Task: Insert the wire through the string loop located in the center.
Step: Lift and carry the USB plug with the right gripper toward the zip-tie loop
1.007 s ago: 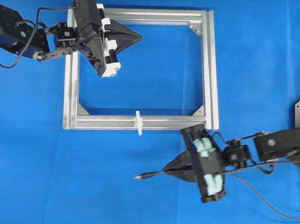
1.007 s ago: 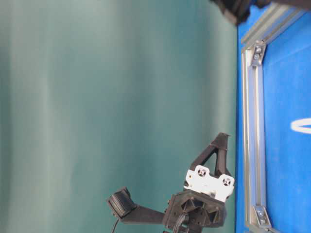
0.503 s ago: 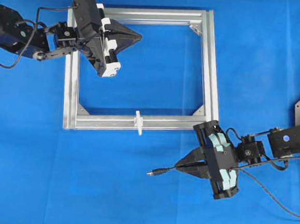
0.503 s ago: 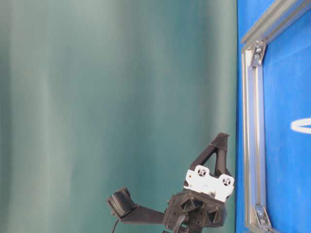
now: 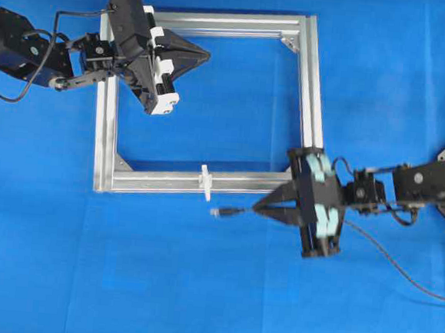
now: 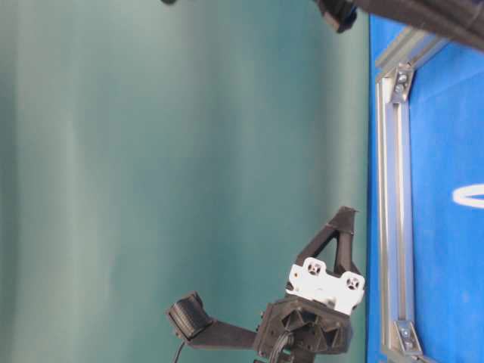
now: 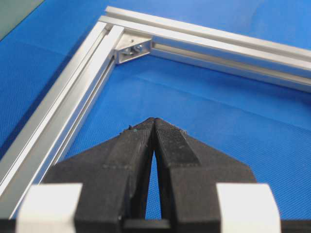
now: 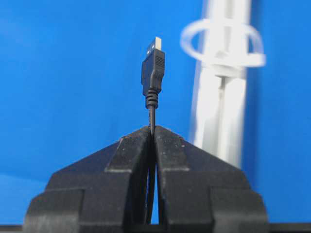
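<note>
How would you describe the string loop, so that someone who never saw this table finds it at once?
Find the silver frame lying on the blue table. On the middle of its near bar stands the string loop, a tiny white upright piece. Unlike the metal corner brackets, it is translucent and sits mid-bar.

Bright, even light; soft shadows under the frame (image 5: 206, 182) overhead. Right wrist view: plug (image 8: 152, 68) sharp, loop (image 8: 221, 43) and bar behind blurred. Table-level view sideways.

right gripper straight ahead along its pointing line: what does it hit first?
Probably the table. The right gripper points left along the frame bar, its wire plug passing beside the string loop, not into it. Beyond is bare blue table. Height is unclear.
</note>
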